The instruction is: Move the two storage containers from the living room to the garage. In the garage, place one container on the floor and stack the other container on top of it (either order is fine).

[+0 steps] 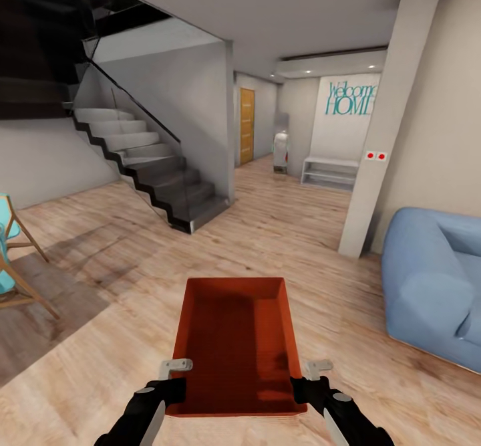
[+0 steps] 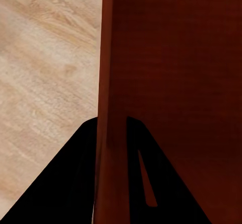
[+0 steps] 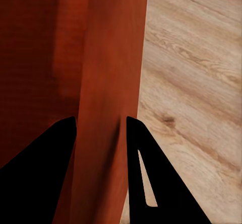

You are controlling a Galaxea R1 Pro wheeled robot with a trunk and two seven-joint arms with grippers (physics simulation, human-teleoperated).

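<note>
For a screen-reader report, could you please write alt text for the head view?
Both grippers, left and right, clamp the side walls of an empty red-orange storage container held above light wood plank flooring. A blue sofa sits to the right, a grey staircase rises at left, and an orange-brown door stands down the hall.

The storage container (image 1: 234, 339) is red-orange with faint fine ribbing, against light wood plank flooring (image 1: 300, 232) with tan grain. The sofa (image 1: 434, 285) is soft blue, the stairs (image 1: 160, 178) dark grey, the far door (image 1: 246, 126) orange-brown, and the wall lettering (image 1: 349, 99) teal.
</note>
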